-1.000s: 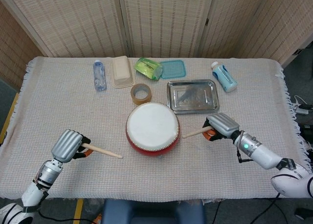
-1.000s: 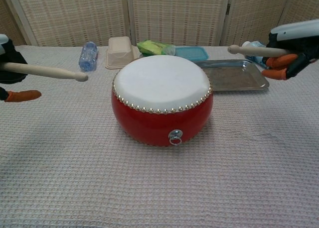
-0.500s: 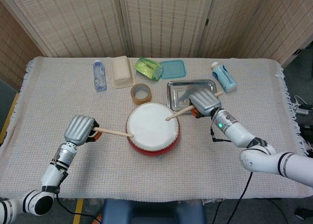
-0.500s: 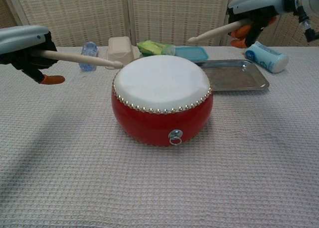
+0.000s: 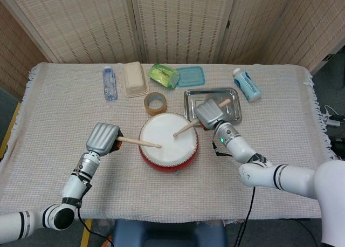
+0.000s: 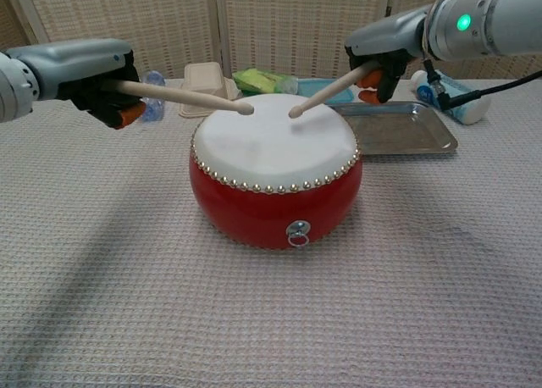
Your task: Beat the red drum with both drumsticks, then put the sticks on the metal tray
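Observation:
The red drum [image 5: 167,159] [image 6: 275,203] with a white skin stands at the table's middle. My left hand [image 5: 103,138] [image 6: 103,85] grips a wooden drumstick [image 5: 139,143] [image 6: 180,97] whose tip hangs just over the skin's left part. My right hand [image 5: 208,114] [image 6: 378,52] grips the other drumstick [image 5: 185,129] [image 6: 325,91], slanted down with its tip at or just above the skin's right half. The metal tray [image 5: 234,111] [image 6: 408,130] lies behind and right of the drum, holding nothing.
At the back lie a water bottle [image 5: 109,83], a beige box [image 5: 135,79], a green packet [image 5: 163,74], a teal lid [image 5: 190,76] and a white-blue bottle [image 5: 247,84]. A tape roll [image 5: 154,103] sits just behind the drum.
Both hands have swung inward from the table's sides to the drum. The stick tips now hang over the skin, the right one lowered toward it.

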Available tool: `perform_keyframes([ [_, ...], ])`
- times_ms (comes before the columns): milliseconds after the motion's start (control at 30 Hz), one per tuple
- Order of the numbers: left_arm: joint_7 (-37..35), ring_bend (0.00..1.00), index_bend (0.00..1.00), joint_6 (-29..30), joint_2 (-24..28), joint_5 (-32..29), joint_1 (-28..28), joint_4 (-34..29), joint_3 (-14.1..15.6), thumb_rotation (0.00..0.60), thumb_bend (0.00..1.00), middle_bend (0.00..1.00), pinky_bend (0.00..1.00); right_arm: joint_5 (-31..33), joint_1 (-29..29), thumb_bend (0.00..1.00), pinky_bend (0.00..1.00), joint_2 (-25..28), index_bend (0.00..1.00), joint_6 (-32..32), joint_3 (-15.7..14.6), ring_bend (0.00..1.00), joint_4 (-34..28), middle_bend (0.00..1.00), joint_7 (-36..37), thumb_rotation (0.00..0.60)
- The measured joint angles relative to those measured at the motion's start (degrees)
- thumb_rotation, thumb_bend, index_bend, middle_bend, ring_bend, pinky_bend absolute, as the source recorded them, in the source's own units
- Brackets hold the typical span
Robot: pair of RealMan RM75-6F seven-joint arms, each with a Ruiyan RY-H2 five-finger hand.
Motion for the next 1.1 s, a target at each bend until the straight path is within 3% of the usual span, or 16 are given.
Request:
perform_keyframes([
  [233, 6.46, 1.00, 1.00, 2.43, -3.61, -0.30, -2.05, 3.44, 2.96, 0.600, 0.67, 1.00, 1.00, -5.03, -2.96, 0.48, 1.00, 5.01, 1.00, 0.97, 4.09, 1.00, -4.74, 1.00, 7.50, 0.600],
  [633, 3.54, 1.00, 1.00, 6.81, -0.76, 0.42, -1.65, -0.76, 1.39, 0.600, 0.66, 1.00, 1.00, -0.95, -2.02, 0.48, 1.00, -3.66, 1.00, -1.93, -1.81, 1.00, 3.27, 1.00, -2.24, 0.600],
  [767, 5.17, 1.00, 1.00, 6.37, -3.31, -0.45, -2.45, 1.37, 2.30, 0.600, 0.66, 1.00, 1.00, -2.32, -2.64, 0.48, 1.00, -2.65, 1.00, -0.42, 0.48, 1.00, 1.62, 1.00, 0.33, 0.600],
  [967, 9.98, 1.00, 1.00, 6.09, -8.33, -1.92, -4.09, 7.17, 4.46, 0.600, 0.66, 1.00, 1.00, -8.68, -5.02, 0.48, 1.00, 2.94, 1.00, 1.48, 5.78, 1.00, -3.82, 1.00, 7.99, 0.600],
  [1100, 10.28, 1.00, 1.00, 7.26, -8.23, -1.81, -4.19, 7.47, 4.28, 0.600, 0.66, 1.00, 1.00, -8.80, -5.25, 0.48, 1.00, 2.97, 1.00, 0.57, 5.07, 1.00, -3.31, 1.00, 6.60, 0.600],
])
